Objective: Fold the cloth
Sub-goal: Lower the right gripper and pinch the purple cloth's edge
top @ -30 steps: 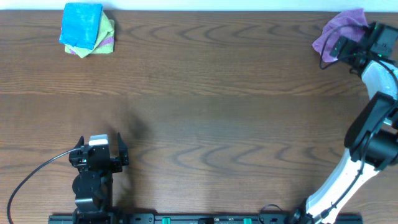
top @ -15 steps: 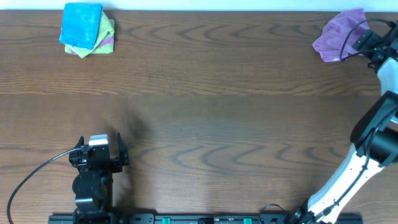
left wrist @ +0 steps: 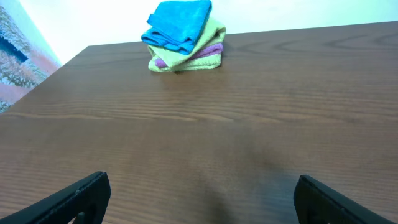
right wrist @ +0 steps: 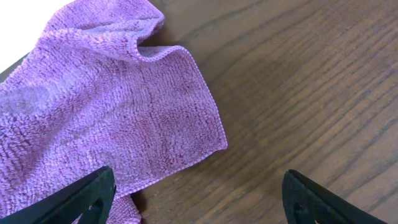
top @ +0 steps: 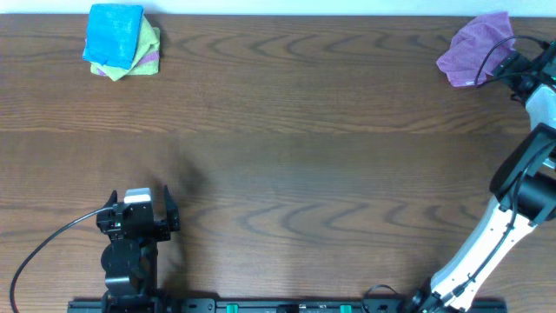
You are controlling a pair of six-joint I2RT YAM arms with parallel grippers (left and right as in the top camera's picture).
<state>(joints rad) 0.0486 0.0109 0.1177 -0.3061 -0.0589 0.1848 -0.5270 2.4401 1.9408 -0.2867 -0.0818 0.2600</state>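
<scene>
The purple cloth [top: 473, 49] lies rumpled at the table's far right corner; in the right wrist view [right wrist: 106, 118] it fills the left half, with one edge curled over. My right gripper [top: 512, 65] is open and empty, just right of the cloth; its fingers [right wrist: 199, 199] straddle the cloth's near corner and bare wood. My left gripper [top: 139, 211] is open and empty at the near left, far from the cloth; its view shows its fingertips [left wrist: 199, 199] over bare wood.
A stack of folded cloths [top: 122, 42], bright blue on yellow-green with a purple one between, sits at the far left corner; it also shows in the left wrist view [left wrist: 185, 34]. The table's back edge runs just behind both.
My right gripper has drawn back to the right, off the purple cloth, which now lies uncovered. The left arm has not moved.
</scene>
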